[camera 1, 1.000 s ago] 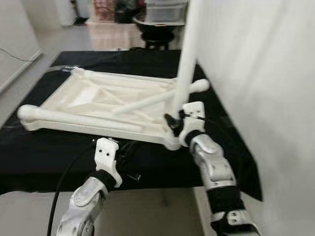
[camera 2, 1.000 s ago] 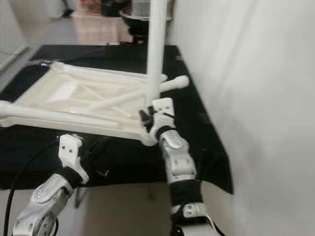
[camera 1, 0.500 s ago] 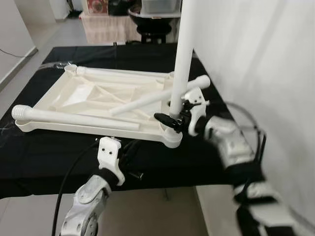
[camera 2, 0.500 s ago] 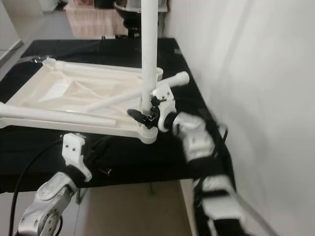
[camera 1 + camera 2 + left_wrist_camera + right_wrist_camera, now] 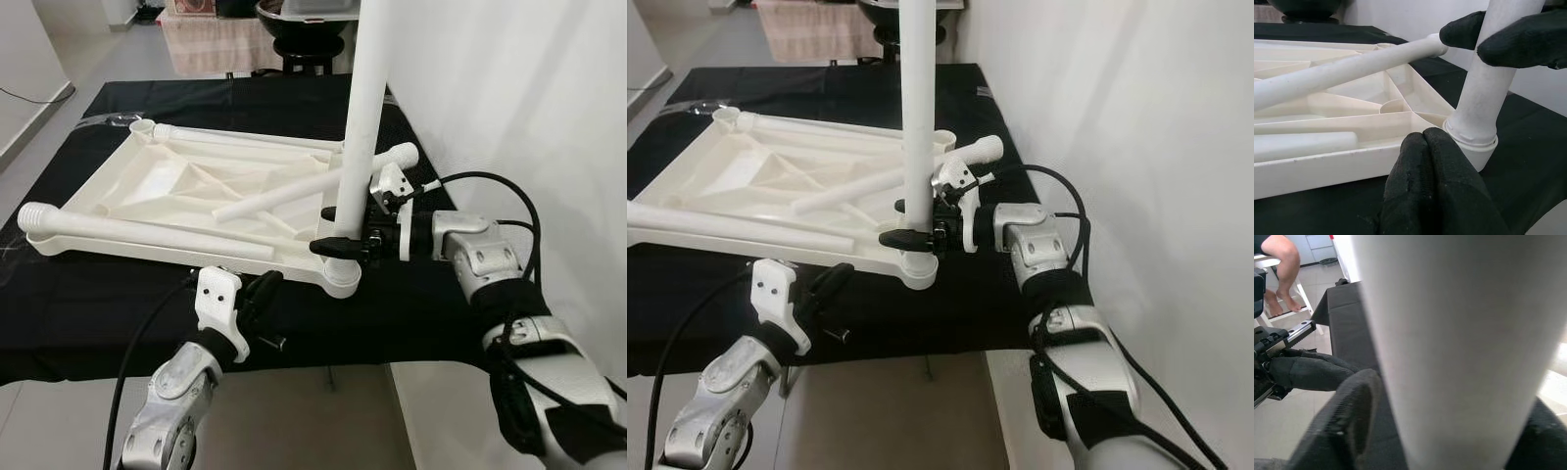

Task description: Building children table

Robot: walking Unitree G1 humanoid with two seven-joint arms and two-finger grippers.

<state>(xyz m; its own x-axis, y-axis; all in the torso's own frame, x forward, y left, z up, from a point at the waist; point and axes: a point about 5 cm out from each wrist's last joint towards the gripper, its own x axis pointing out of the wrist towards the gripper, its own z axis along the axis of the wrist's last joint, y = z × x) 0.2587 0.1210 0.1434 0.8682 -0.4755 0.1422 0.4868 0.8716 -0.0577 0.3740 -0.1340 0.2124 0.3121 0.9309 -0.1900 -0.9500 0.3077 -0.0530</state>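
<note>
bright, even, sharp indoor light

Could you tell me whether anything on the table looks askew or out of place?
One loose leg lies slantwise across the upturned tabletop instead of standing in a socket. The upright leg, gripped by the right gripper, looks seated and straight.

No text, label, brand, number or sign can be read in any of the views. The white plastic parts and the black cloth are seen to be unmarked, and the items in the background are too blurred and small for any lettering to be made out.
</note>
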